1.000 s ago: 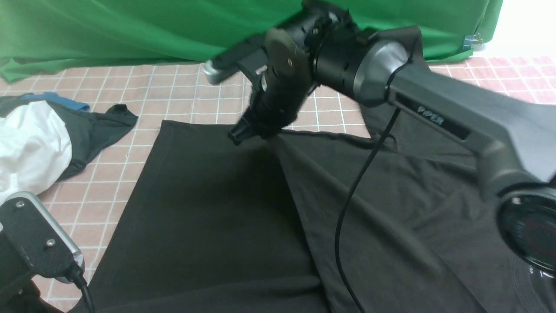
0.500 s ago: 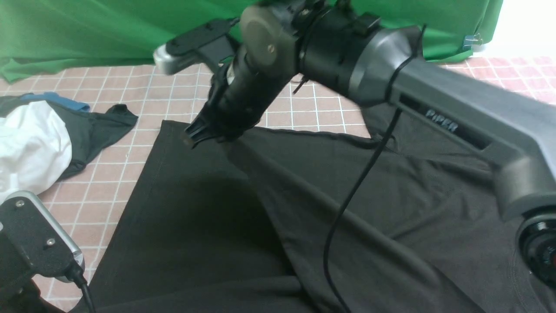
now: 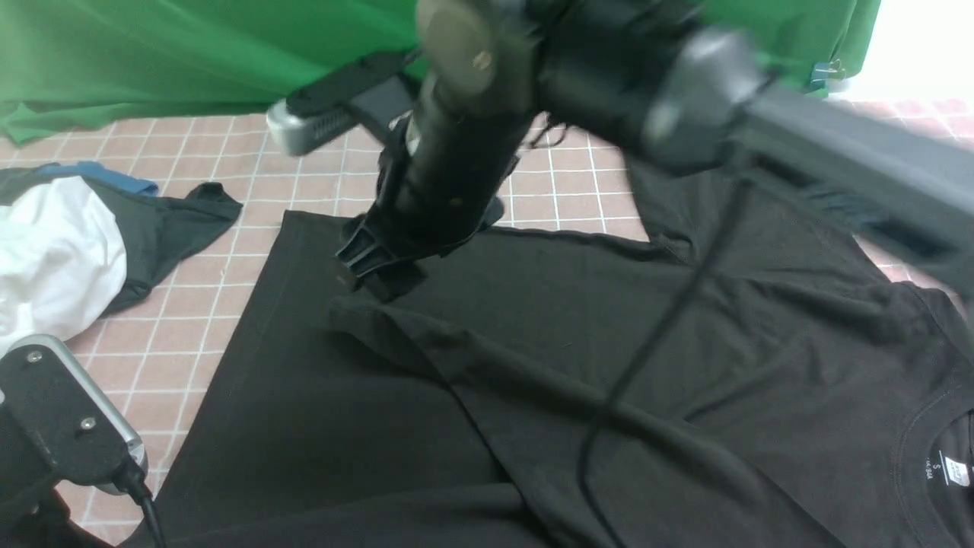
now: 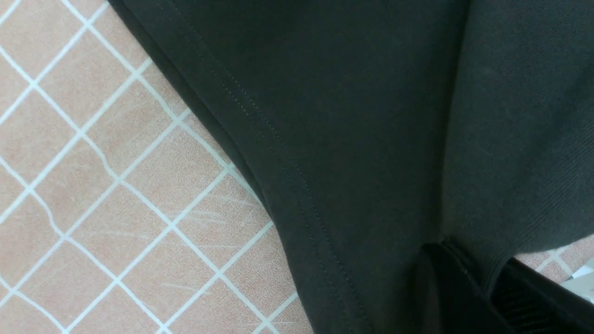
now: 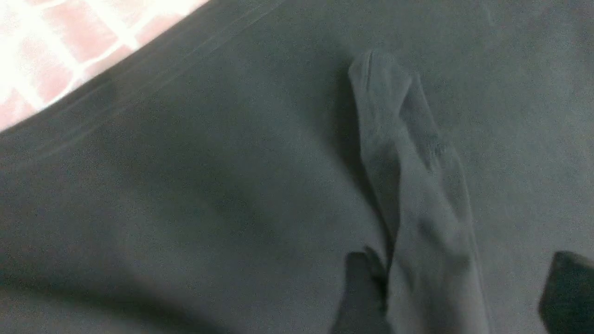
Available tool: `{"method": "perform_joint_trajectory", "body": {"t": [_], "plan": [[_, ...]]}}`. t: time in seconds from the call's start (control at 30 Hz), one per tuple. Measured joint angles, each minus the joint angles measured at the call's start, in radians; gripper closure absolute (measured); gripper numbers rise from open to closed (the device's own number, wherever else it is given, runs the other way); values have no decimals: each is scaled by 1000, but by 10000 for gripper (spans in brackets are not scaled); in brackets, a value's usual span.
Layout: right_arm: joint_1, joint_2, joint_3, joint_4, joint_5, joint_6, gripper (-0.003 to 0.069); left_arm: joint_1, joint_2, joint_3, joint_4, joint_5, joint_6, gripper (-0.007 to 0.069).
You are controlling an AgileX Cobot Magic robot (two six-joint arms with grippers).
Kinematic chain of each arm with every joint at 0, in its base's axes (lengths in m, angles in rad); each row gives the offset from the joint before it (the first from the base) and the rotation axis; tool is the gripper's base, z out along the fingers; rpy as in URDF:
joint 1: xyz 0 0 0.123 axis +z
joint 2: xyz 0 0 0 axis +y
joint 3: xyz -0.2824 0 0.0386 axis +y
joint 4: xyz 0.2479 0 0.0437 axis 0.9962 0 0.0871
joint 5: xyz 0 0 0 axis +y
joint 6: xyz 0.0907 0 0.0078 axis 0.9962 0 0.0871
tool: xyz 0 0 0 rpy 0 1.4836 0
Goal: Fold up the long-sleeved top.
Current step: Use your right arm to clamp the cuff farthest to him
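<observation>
The long-sleeved top (image 3: 609,320) lies spread on the pink checked table, black, with its neck label (image 3: 955,472) at the near right. One sleeve (image 3: 426,342) lies folded slantwise across the body. My right gripper (image 3: 369,270) hovers just above that sleeve's end. In the right wrist view the right gripper (image 5: 464,292) stands open, its fingers (image 5: 362,287) apart and the loose sleeve (image 5: 413,185) lying below them. In the left wrist view my left gripper (image 4: 482,278) is shut on a bit of the top beside its hem (image 4: 278,176).
A white garment (image 3: 53,259) and a smaller dark grey garment with blue parts (image 3: 167,221) lie at the far left. A green backdrop (image 3: 190,53) hangs behind the table. A black cable (image 3: 654,342) droops from the right arm over the top.
My right gripper carried the sleeve leftward across the top's body, then opened and let it go. The sleeve now lies flat on the body. The left arm has not moved.
</observation>
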Motion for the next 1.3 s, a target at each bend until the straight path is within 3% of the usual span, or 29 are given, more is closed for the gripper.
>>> {"method": "perform_joint_trajectory", "body": {"t": [0.1, 0.2, 0.27, 0.33, 0.47, 0.63, 0.87, 0.97, 1.07, 1.1, 1.17, 1.3], "plan": [[23, -179, 227, -1, -2, 15, 319, 0, 0, 0, -1, 0, 0, 589], [50, -298, 478, -2, -32, 75, 332, 0, 0, 0, -1, -6, 0, 589], [67, -336, 587, -2, -70, 104, 315, 0, 0, 0, -1, -12, 0, 589], [112, -375, 788, -2, -191, 145, 222, 0, 0, 0, -1, -18, 0, 589], [152, -357, 962, -8, -392, 161, 132, 0, 0, 0, -3, -26, 0, 589], [154, -283, 1013, -112, -540, 222, 171, 0, 0, 0, -3, 0, 0, 589], [154, -229, 1003, -184, -554, 292, 214, 0, 0, 0, -3, 60, 0, 589], [155, -228, 1001, -184, -545, 296, 262, 0, 0, 0, -3, 60, 0, 589], [174, -240, 999, -191, -526, 307, 422, 0, 0, 0, -3, 59, 0, 589], [174, -240, 1000, -193, -524, 307, 431, 0, 0, 0, -3, 59, 0, 589], [186, -253, 1006, -199, -507, 311, 522, 0, 0, 0, -3, 52, 0, 589], [191, -267, 1012, -198, -473, 334, 538, 0, 0, 0, -3, 45, 0, 589]]}}
